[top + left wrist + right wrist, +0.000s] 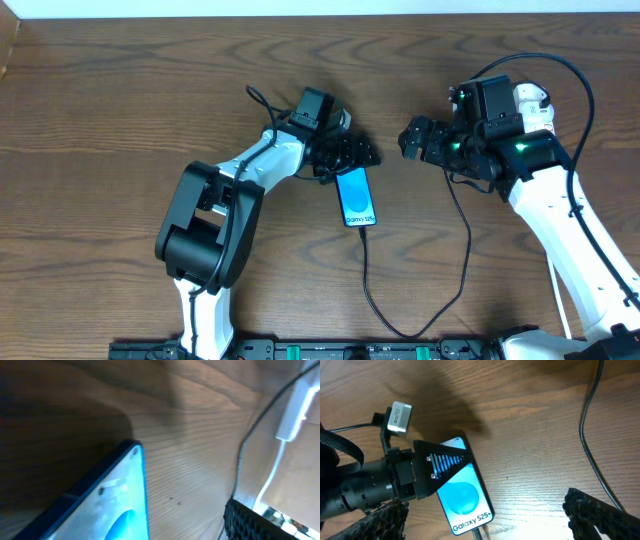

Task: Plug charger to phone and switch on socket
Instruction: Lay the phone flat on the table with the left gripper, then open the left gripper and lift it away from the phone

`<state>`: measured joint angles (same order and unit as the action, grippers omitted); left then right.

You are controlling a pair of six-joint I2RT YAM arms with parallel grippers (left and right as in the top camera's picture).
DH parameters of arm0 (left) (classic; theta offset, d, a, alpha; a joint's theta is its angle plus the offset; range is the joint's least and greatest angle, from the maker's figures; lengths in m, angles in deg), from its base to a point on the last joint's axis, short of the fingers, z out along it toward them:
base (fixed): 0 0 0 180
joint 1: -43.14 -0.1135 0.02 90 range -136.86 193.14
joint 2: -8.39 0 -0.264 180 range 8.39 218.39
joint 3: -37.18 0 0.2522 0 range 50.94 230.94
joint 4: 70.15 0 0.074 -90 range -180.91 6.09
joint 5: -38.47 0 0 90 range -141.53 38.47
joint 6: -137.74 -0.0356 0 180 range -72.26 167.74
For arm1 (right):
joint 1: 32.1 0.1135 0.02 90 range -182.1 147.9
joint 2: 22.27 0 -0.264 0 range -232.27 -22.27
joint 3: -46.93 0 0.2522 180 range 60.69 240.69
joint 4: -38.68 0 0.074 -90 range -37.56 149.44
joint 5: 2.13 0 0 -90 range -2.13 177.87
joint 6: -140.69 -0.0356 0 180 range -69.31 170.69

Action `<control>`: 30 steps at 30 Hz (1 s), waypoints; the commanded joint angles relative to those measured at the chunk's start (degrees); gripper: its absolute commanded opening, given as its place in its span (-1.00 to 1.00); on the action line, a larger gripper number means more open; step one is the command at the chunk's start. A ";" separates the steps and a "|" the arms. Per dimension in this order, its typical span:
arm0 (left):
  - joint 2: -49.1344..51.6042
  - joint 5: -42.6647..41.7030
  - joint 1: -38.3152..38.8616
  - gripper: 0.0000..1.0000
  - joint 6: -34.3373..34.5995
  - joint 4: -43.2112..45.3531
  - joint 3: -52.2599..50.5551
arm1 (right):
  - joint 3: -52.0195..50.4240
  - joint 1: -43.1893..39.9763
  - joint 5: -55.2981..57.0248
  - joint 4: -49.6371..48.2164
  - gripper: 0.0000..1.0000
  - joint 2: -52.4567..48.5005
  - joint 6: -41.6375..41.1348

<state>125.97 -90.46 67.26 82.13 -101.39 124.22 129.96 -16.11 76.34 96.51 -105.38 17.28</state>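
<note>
The phone (357, 198) lies flat on the wooden table with its blue screen lit; the words "Galaxy S25+" show in the right wrist view (462, 497). The charger (366, 272), a thin black cable, sits plugged into the phone's lower end (479, 534), loops toward the front edge, then runs back up under the right arm. My left gripper (350, 156) is open over the phone's top end, one finger (250, 521) well clear of the phone's edge. My right gripper (412, 140) hovers open, apart from the phone. A white elongated piece (294, 415) beside the cable may be the socket.
The right arm's white link (560, 215) crosses the right side of the table. The left arm's black base (205, 225) stands to the left of the phone. A dark rail (330, 350) runs along the front edge.
</note>
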 commanded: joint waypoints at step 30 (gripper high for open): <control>-18.95 30.82 -0.31 0.67 -12.33 -22.97 6.64 | 0.31 0.28 0.98 0.98 0.98 0.70 0.92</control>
<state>115.71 -68.35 67.24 73.19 -121.56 128.63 129.96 -16.11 76.40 97.28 -105.38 17.30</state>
